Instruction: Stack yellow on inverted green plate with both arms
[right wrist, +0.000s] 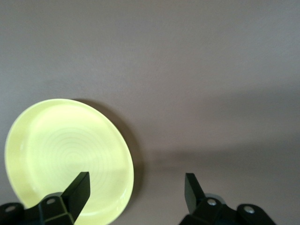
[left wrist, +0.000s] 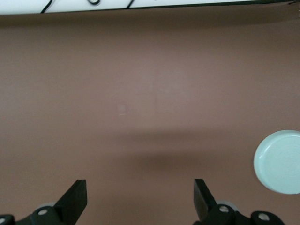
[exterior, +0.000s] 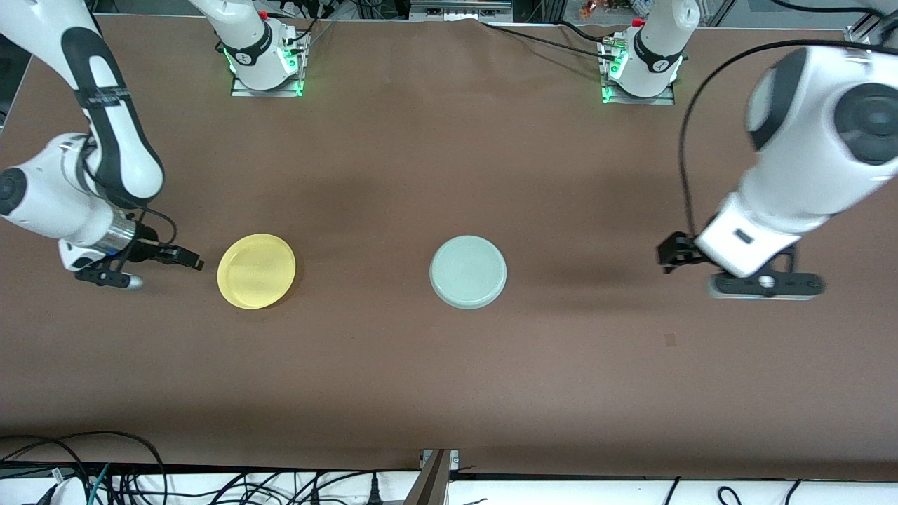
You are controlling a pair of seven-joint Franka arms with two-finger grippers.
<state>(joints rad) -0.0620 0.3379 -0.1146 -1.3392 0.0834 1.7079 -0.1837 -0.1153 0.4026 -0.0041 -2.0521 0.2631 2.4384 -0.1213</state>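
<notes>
Two plates on the brown table [exterior: 449,393]: one yellow plate [exterior: 256,271], one inverted green plate [exterior: 468,271]. Right gripper [right wrist: 136,192] at the yellow's nine o'clock, left gripper [left wrist: 140,199] at the green's three o'clock. Both spread wide, holding and touching nothing.

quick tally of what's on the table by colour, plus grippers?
yellow plate: 1
green plate: 1
grippers: 2, the left gripper and the right gripper, both open and holding nothing
Total: 4
</notes>
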